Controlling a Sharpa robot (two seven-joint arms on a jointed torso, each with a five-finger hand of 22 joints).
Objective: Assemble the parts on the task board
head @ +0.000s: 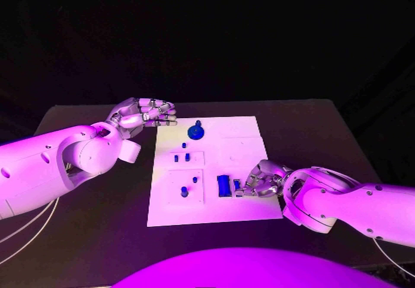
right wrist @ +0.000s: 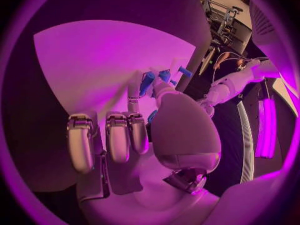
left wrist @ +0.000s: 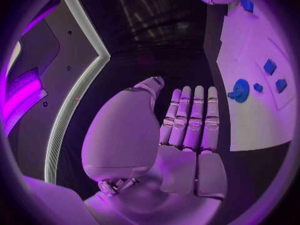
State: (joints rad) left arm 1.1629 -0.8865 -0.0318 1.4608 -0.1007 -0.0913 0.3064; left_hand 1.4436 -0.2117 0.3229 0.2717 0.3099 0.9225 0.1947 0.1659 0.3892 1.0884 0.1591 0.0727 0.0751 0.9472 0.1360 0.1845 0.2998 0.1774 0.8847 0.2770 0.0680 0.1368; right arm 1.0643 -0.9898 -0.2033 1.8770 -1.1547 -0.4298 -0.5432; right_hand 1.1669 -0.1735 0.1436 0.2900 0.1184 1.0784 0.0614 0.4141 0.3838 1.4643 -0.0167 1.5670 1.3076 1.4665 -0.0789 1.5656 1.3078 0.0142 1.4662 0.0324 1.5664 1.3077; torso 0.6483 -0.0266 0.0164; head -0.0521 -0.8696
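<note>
Task board point(head: 246, 135) lies on black table point(head: 86, 120); left hand point(head: 143, 113) empty, right hand point(head: 262, 179) over a blue part point(head: 237, 185).

black table point(head: 86, 120), white task board point(head: 242, 129) lying at its middle

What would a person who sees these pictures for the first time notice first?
Probably the white task board in the middle of the black table, with small blue parts on it; the round blue part near its far edge stands out most. Next come the two hands: the right hand hovers over the board's near right part, beside a tall blue part, while the left hand hangs over the table just off the board's far left corner, holding nothing.
</note>
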